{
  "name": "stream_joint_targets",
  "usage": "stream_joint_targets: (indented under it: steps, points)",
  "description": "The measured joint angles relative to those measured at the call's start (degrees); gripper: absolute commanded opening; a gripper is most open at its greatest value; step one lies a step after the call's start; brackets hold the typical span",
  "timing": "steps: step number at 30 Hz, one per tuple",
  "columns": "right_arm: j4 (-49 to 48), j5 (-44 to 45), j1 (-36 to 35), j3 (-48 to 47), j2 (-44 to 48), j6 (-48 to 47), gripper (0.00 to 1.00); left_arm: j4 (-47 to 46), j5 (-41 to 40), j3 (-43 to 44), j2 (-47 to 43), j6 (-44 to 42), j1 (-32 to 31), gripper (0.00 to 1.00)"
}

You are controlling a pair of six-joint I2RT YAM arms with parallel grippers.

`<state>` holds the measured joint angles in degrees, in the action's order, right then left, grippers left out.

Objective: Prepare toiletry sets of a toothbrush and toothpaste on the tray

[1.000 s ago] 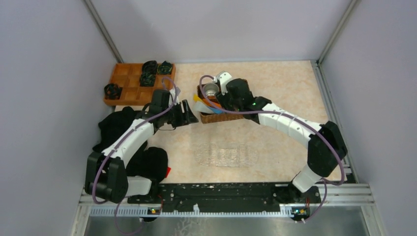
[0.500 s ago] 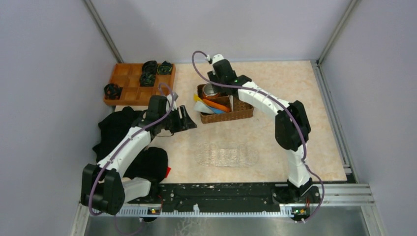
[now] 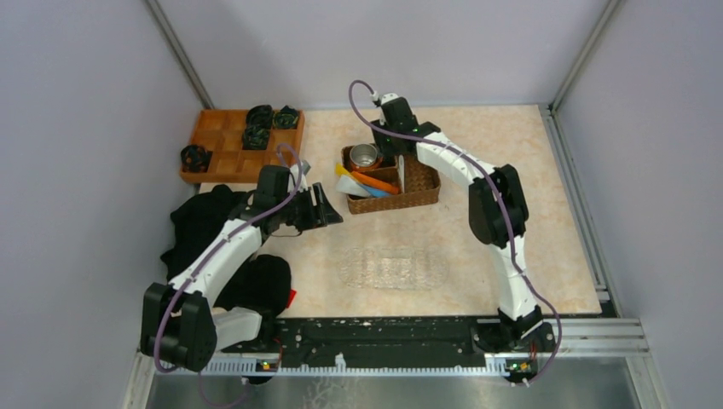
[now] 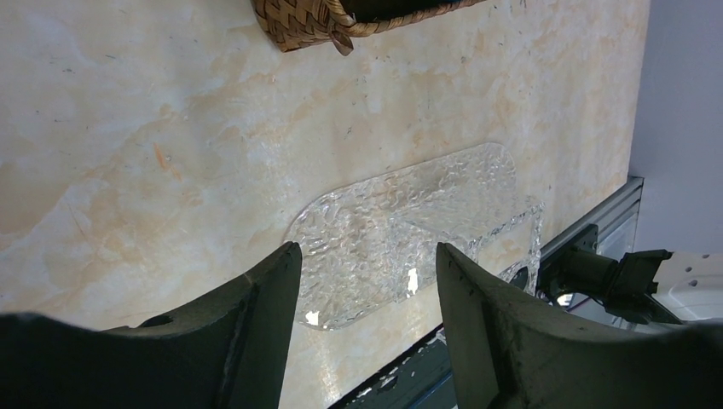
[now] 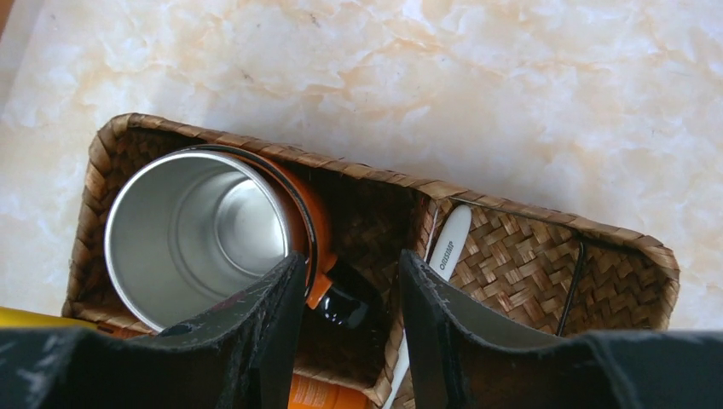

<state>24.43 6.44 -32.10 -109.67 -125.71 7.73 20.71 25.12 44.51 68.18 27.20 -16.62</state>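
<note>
The clear bumpy tray (image 3: 392,268) lies bare on the table in front of the arms; it also shows in the left wrist view (image 4: 409,221). Orange (image 3: 381,182), blue (image 3: 375,192) and yellow (image 3: 343,171) tubes lie in the front part of the wicker basket (image 3: 422,183). A white toothbrush (image 5: 449,243) lies along the basket's divider. My right gripper (image 5: 349,260) is open and empty, just above the basket beside the orange mug (image 5: 309,230). In the top view it (image 3: 390,155) comes in from the right. My left gripper (image 3: 328,206) is open and empty, left of the basket, above the table (image 4: 367,251).
A steel cup (image 5: 192,234) stands inside the orange mug in the basket's back left compartment. An orange wooden compartment tray (image 3: 223,158) with black objects sits at the back left. Black cloth (image 3: 200,223) lies by the left arm. Grey walls close in three sides.
My right arm has stretched out and swung to the far side of the basket, its gripper now pointing down at the mug compartment. My left gripper has hardly moved.
</note>
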Motion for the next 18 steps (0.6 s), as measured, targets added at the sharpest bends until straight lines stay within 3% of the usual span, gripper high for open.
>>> stream_joint_targets:
  steps: [9,12,18]
  points:
    - [0.1,-2.9,0.0,-0.3,-1.0,0.0,0.44,0.0,0.1,0.0,1.3,0.0,0.0,0.65]
    - [0.1,-3.4,0.0,-0.3,-1.1,-0.1,0.35,0.0,0.1,0.0,1.9,-0.1,0.0,0.65]
    - [-0.2,-3.7,0.0,-1.1,-1.8,-0.1,0.39,0.0,0.6,0.0,2.6,-0.1,0.0,0.64]
